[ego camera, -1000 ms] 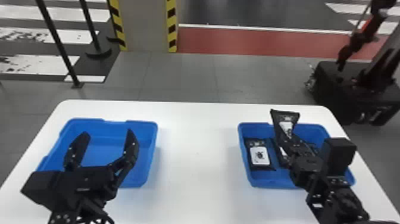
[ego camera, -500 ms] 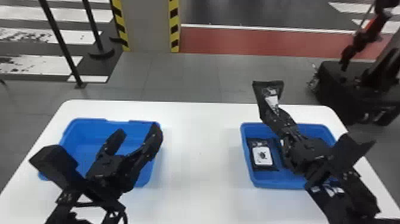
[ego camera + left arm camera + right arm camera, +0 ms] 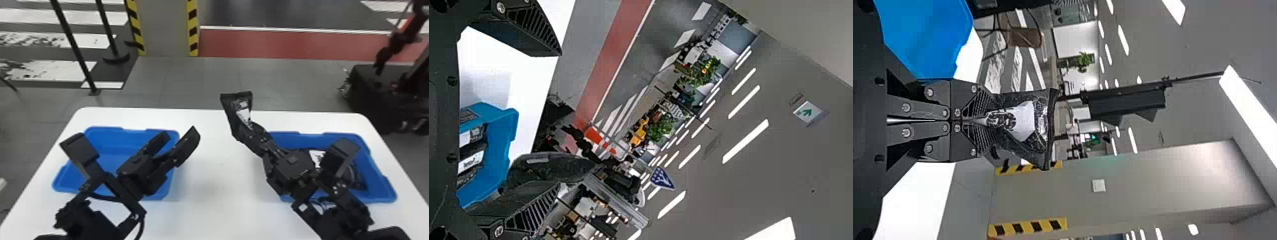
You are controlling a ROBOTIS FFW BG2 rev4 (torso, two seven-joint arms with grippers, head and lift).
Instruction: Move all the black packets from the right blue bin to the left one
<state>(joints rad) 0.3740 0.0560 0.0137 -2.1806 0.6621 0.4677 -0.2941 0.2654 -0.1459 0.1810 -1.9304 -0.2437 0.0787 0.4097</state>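
My right gripper [image 3: 252,127] is over the table, just left of the right blue bin [image 3: 380,178], shut on a black packet [image 3: 237,110] that sticks up and away from its tips. The right wrist view shows the right gripper [image 3: 984,120] pinching that packet [image 3: 1028,122] by one end. Part of another packet [image 3: 317,157] lies in the right bin, partly behind the right arm. My left gripper [image 3: 178,140] stands open above the right side of the left blue bin [image 3: 174,188]. In the left wrist view the left gripper [image 3: 564,107] has its fingers wide apart, with packets [image 3: 471,157] in a bin beyond.
Both bins stand on a white table [image 3: 214,198] with a bare strip between them. Past the far edge are a striped pillar [image 3: 164,28], black posts [image 3: 73,48] and a dark wheeled machine [image 3: 376,95] at the right.
The right gripper has carried its packet up and leftward out of the right bin. My left gripper has shifted right and its fingers have tilted rightward.
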